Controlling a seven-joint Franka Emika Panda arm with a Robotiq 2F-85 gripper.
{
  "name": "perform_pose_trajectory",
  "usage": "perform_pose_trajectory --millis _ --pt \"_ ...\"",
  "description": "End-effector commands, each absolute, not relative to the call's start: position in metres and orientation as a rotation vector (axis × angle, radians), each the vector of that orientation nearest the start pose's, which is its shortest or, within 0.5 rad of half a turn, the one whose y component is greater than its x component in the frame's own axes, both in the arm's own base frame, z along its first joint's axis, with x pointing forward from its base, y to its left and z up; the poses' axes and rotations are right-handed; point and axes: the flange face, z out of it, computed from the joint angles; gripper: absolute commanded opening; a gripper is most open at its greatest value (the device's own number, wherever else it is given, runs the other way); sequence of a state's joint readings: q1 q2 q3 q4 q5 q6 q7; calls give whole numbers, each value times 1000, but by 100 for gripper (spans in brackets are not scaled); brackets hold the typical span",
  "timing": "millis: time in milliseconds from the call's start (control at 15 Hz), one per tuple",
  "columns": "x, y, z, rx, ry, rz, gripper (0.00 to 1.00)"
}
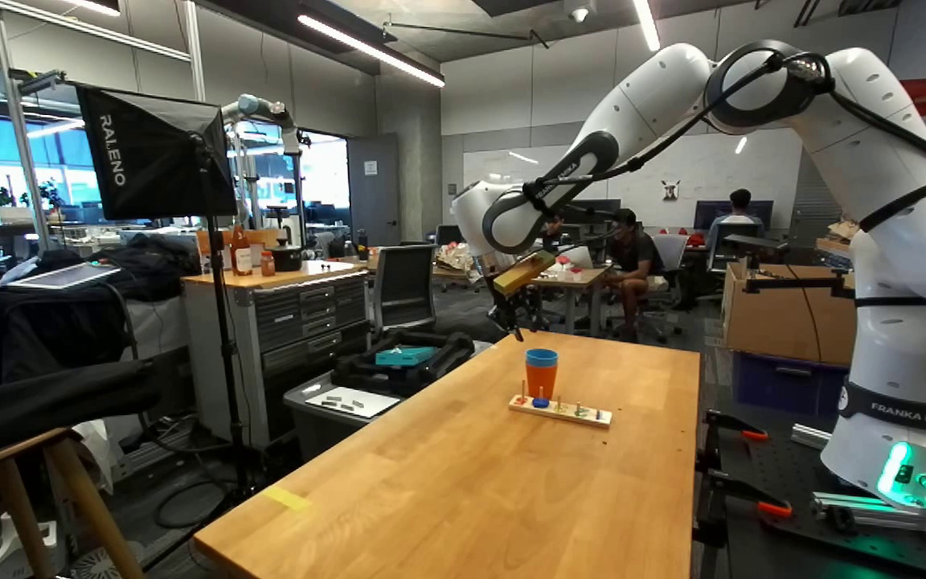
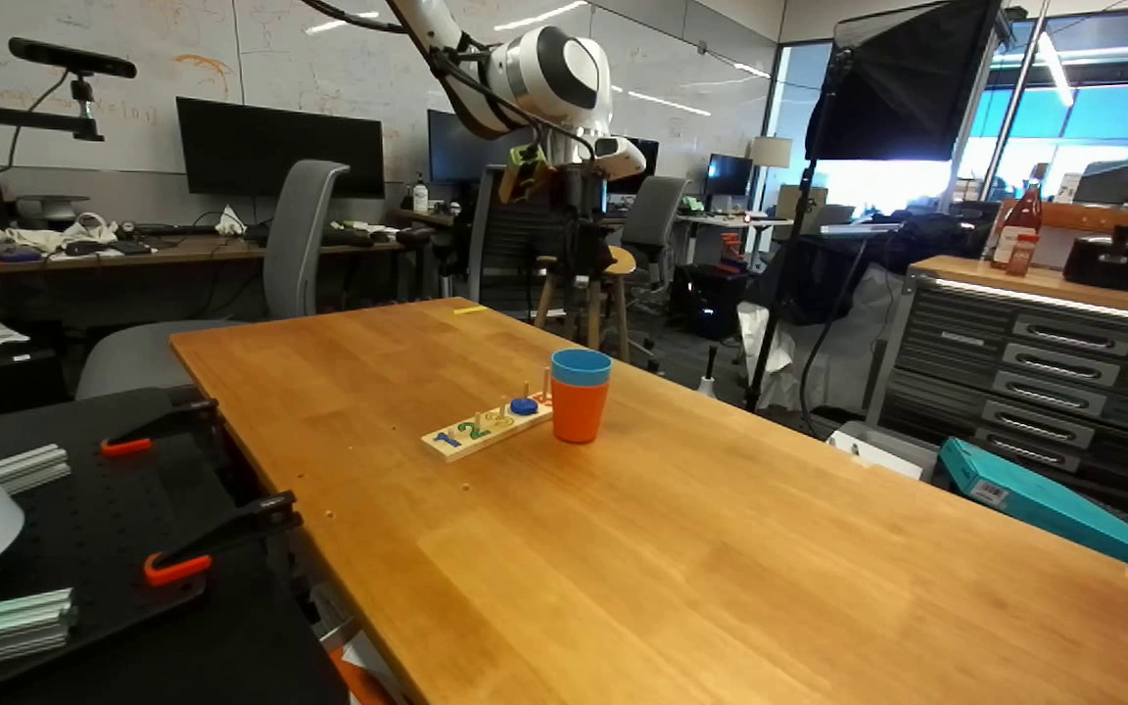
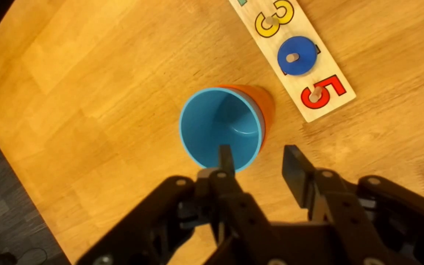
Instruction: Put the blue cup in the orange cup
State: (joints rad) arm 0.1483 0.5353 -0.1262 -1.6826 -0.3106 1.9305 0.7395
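Observation:
The blue cup (image 1: 542, 362) sits upright inside the orange cup (image 1: 542, 381), with its blue rim standing above the orange one. Both exterior views show this, with the blue cup (image 2: 582, 369) on top and the orange cup (image 2: 579, 411) below on the table. In the wrist view I look into the empty blue cup (image 3: 215, 121), and a strip of the orange cup (image 3: 267, 105) shows at its right side. My gripper (image 3: 258, 158) is open with nothing between its fingers. It hangs above the cups, apart from them, as an exterior view (image 1: 518, 322) shows.
A wooden number board (image 1: 561, 411) with pegs and a blue disc (image 3: 297, 55) lies close beside the cups. The wooden table (image 2: 721, 548) carries both. A softbox light on a stand (image 1: 218, 322) and a drawer cabinet (image 1: 302, 314) stand off the table.

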Motion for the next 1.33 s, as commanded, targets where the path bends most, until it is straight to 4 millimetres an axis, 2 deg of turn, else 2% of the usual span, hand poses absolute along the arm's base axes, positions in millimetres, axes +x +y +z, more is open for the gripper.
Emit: perform_pose_trajectory --millis 0,200,267,600,733,867,1267 --pt "646 1 280 -3395 1003 233 74" --pt "648 15 292 -3366 930 263 96" --pt "649 26 298 -3342 858 268 99" --pt "664 88 335 -3207 495 242 100" --pt "674 104 350 -3150 397 218 100" --pt "684 112 362 -3112 310 198 100" --pt "709 112 392 -3068 168 135 100"
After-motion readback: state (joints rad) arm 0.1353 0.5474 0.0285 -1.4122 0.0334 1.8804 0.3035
